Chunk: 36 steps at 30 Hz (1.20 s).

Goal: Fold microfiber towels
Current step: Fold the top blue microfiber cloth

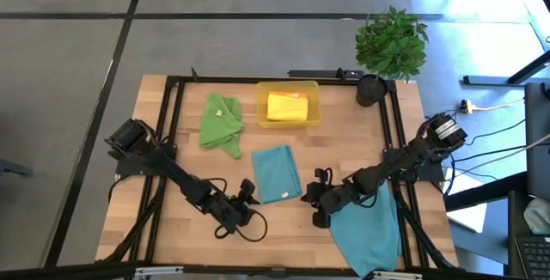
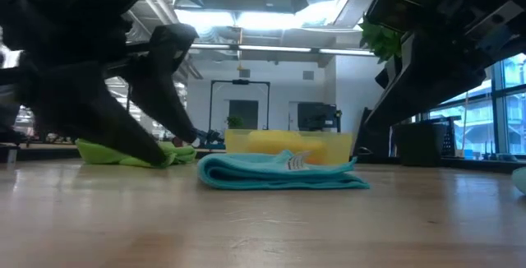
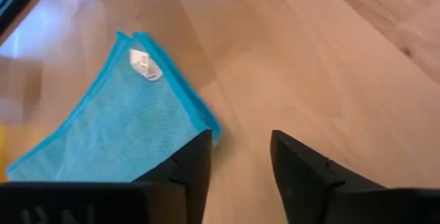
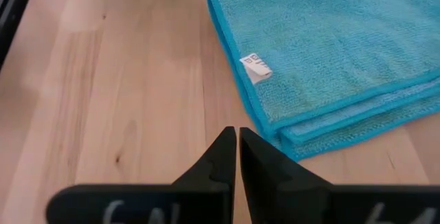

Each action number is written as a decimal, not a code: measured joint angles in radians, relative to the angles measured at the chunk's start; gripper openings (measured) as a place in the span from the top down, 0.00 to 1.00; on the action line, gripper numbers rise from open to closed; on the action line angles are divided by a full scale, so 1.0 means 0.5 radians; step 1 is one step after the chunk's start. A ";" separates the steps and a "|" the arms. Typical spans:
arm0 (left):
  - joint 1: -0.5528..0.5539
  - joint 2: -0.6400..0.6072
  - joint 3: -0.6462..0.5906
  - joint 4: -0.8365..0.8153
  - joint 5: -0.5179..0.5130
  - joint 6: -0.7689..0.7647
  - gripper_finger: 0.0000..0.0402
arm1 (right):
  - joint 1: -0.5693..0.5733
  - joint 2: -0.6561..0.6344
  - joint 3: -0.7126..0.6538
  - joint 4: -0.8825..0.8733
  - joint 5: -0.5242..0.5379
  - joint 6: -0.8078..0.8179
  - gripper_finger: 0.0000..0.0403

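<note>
Your wooden table point(image 1: 172, 228) sits on grey floor, a potted plant point(image 1: 391, 44) at its far right corner. The folded teal towel point(image 1: 276, 173) lies mid-table, the other teal towel point(image 1: 369, 228) spread near the right edge, the green towel point(image 1: 221, 124) beside the yellow tray point(image 1: 288, 106). Your left gripper point(image 1: 251, 191) stands apart; your right gripper point(image 1: 314, 196) is pressed together, empty.

Right arm covers part of the unfolded teal towel point(image 1: 371, 233).
</note>
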State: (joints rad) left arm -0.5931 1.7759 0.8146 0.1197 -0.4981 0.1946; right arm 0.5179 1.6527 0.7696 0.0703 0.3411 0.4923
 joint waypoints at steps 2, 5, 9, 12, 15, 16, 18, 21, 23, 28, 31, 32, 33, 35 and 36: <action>0.021 0.004 0.000 0.001 -0.003 0.021 0.60 | 0.000 0.000 0.000 0.000 0.011 0.000 0.94; 0.043 0.013 -0.001 -0.009 -0.065 0.110 0.55 | 0.000 0.000 0.000 0.000 0.012 0.000 0.94; 0.075 0.035 -0.001 0.003 -0.134 0.289 0.52 | 0.000 0.000 0.000 0.000 0.012 0.000 0.94; 0.104 0.076 0.002 0.015 -0.139 0.395 0.51 | -0.001 0.000 0.000 0.000 0.013 0.000 0.94; 0.105 0.128 0.000 0.040 -0.149 0.463 0.51 | -0.002 0.000 0.000 0.000 0.013 -0.001 0.94; 0.103 0.141 0.002 0.055 -0.163 0.495 0.51 | -0.002 0.000 0.000 0.000 0.014 -0.001 0.94; 0.103 0.168 0.006 0.099 -0.158 0.540 0.52 | -0.002 0.000 0.000 0.000 0.015 -0.001 0.94; 0.112 0.184 0.010 0.174 -0.127 0.576 0.52 | -0.002 0.000 0.000 0.000 0.017 -0.001 0.94; 0.127 0.186 0.008 0.199 -0.113 0.607 0.52 | -0.002 0.000 0.000 0.000 0.019 -0.001 0.94; 0.179 0.188 0.008 0.198 -0.100 0.665 0.53 | -0.002 0.000 0.000 0.000 0.019 -0.001 0.94; 0.216 0.188 0.006 0.188 -0.036 0.673 0.54 | -0.002 0.000 0.001 0.000 0.019 -0.001 0.94; 0.221 0.188 0.006 0.184 -0.024 0.683 0.55 | -0.002 0.000 0.001 0.000 0.019 -0.001 0.94; 0.228 0.188 0.006 0.174 -0.011 0.706 0.56 | -0.002 0.000 0.001 0.000 0.019 -0.001 0.94; 0.231 0.189 0.008 0.151 0.005 0.752 0.59 | -0.001 0.000 0.001 0.000 0.019 -0.001 0.94; 0.231 0.189 0.008 0.139 0.018 0.774 0.61 | -0.001 0.000 0.001 0.000 0.019 -0.001 0.94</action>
State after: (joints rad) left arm -0.4774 1.8702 0.8187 0.1892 -0.4889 0.5816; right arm 0.5174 1.6527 0.7700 0.0704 0.3504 0.4919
